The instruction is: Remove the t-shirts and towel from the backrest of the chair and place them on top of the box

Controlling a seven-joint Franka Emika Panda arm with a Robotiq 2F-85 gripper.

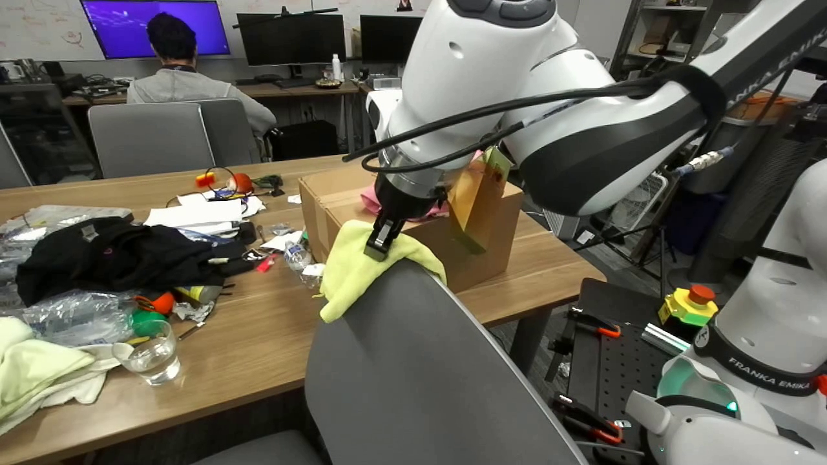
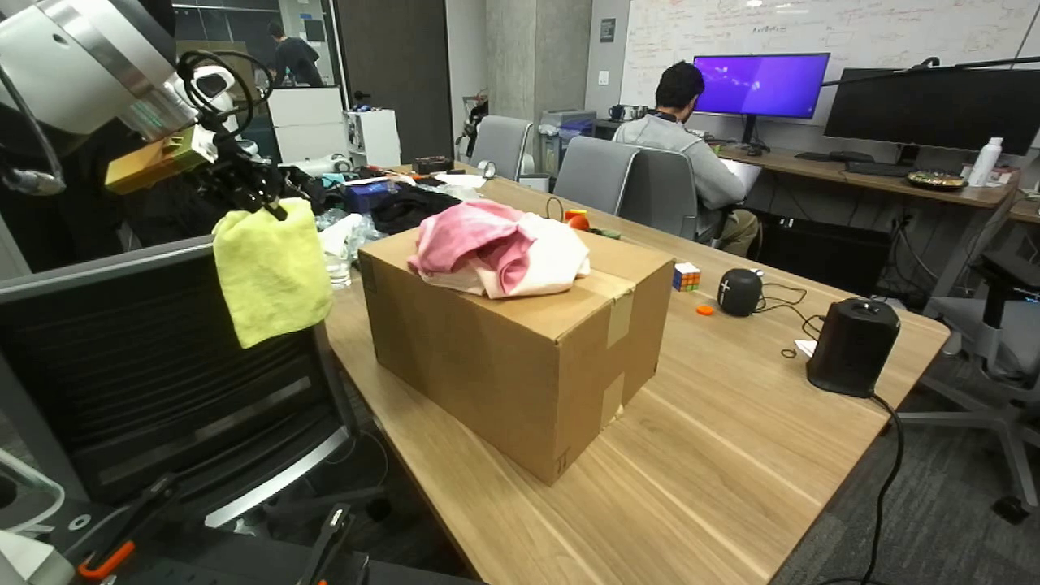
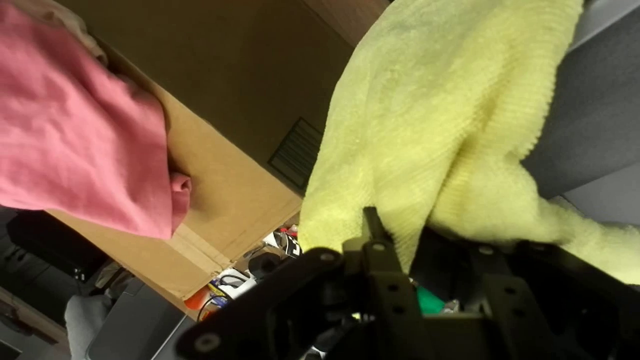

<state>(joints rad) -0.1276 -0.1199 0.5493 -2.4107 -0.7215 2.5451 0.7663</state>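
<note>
We have the claw [image 1: 377, 248] closed on the yellow towel [image 2: 272, 276], which drapes over the top of the grey chair [image 1: 413, 349]. Near that backrest the cardboard box [image 2: 463, 349] stands on the bench [image 2: 691, 463], its side rising close to the towel. A pink and cream bundle [image 2: 475, 240] sits on the box near an edge. We see black cloth [image 1: 123, 258] and a glass [image 1: 152, 355] among clutter; a puzzle cube [image 2: 686, 276] and black speaker [image 2: 739, 292] stand past the box. In an exterior view, broad bare wood runs from box to bench edge.
</note>
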